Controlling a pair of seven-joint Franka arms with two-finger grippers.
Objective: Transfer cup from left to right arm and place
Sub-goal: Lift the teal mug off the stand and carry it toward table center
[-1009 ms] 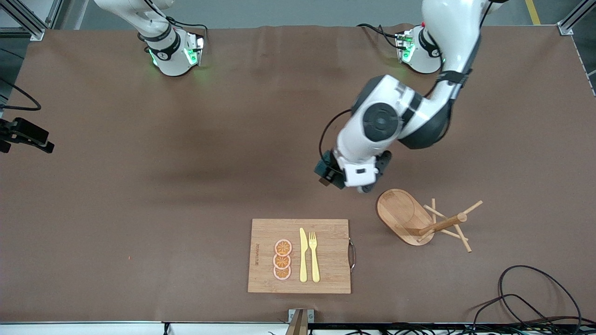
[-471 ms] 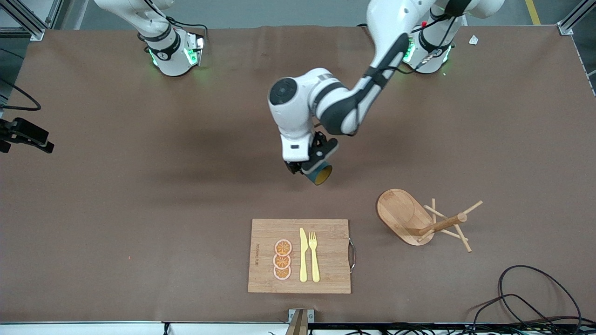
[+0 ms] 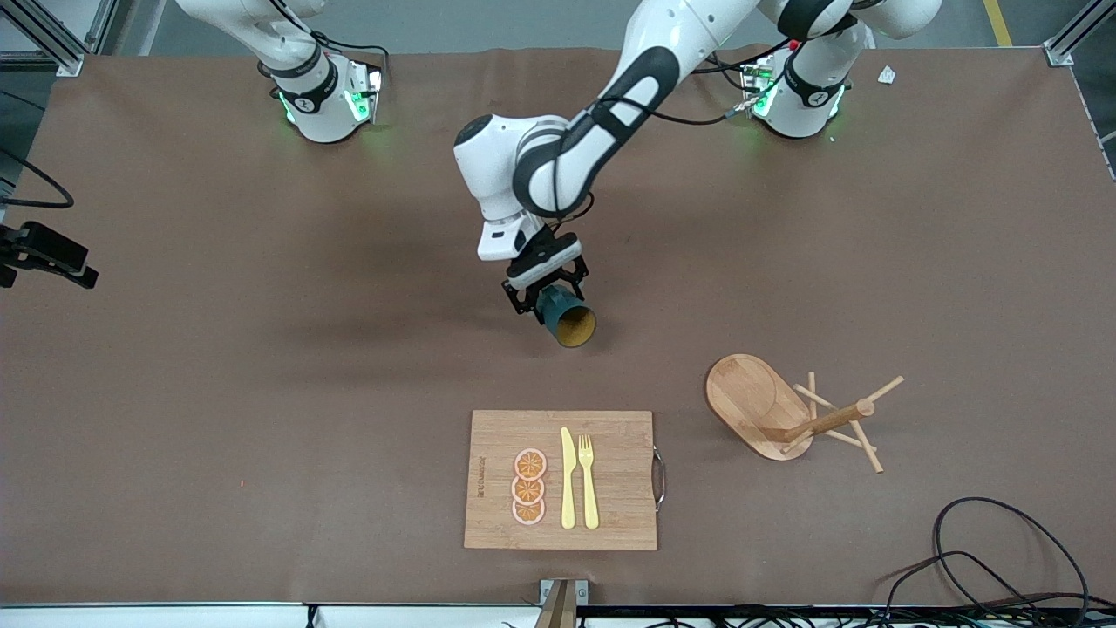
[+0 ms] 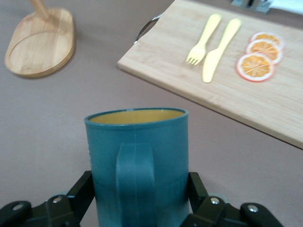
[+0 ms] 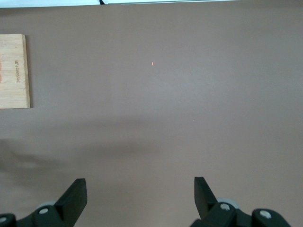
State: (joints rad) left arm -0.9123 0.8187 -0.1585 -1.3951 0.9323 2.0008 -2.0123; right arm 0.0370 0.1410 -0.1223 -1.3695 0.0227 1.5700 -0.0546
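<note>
The dark teal cup (image 3: pixel 567 319) with its ochre-yellow inside is held in the air over the bare middle of the table, its mouth tilted toward the front camera. My left gripper (image 3: pixel 547 296) is shut on the cup's body. In the left wrist view the cup (image 4: pixel 137 163) fills the frame between the two black fingers (image 4: pixel 85 189), with its handle facing the camera. My right gripper (image 5: pixel 140 194) is open and empty over bare table. In the front view the right arm's base end and gripper show, and it waits there.
A wooden cutting board (image 3: pixel 610 515) with three orange slices (image 3: pixel 528 487), a yellow knife (image 3: pixel 568 478) and a yellow fork (image 3: pixel 588 480) lies nearer the front camera than the cup. A wooden peg rack (image 3: pixel 789 412) lies toward the left arm's end. Cables (image 3: pixel 1003 558) lie at the table's corner.
My left arm has swung from beside the peg rack toward the table's middle, carrying the cup. The cup's mouth now faces the front camera. The right arm has not moved.
</note>
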